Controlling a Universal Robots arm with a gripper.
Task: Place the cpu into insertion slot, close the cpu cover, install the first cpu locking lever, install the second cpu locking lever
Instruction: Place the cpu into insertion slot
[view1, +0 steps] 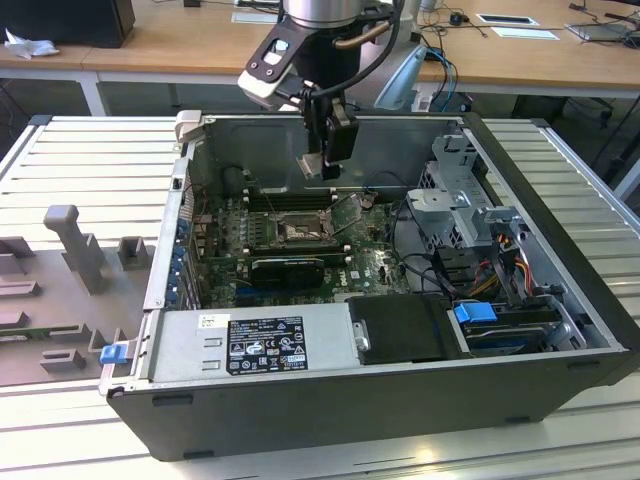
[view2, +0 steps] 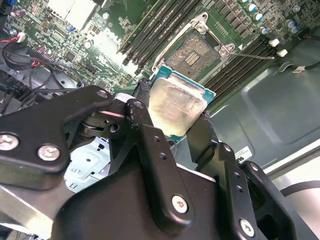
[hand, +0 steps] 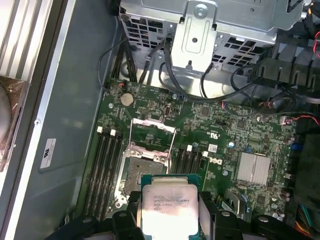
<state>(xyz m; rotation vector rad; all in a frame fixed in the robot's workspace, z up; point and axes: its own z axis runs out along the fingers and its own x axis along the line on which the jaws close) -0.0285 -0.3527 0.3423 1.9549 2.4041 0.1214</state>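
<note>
My gripper (view1: 322, 163) hangs inside the open computer case, above the motherboard and just behind the socket in the exterior view. It is shut on the cpu (view2: 175, 106), a pale silver square chip on a green base held by its edges between the black fingers (view2: 145, 107). In the first wrist view, the cpu (hand: 169, 207) hovers over the near edge of the insertion slot (hand: 142, 170), which lies bare with its dark contact field showing. The cpu cover (hand: 153, 125), a thin silver frame, is flipped open on the slot's far side. The insertion slot (view2: 197, 52) lies just beyond the chip.
Black memory slots (hand: 105, 170) flank the socket on both sides. A silver drive cage (view1: 455, 200) with loose cables fills the case's right end in the exterior view. A power supply (view1: 260, 345) lines the front wall. Grey fixtures (view1: 75, 245) stand on the table outside.
</note>
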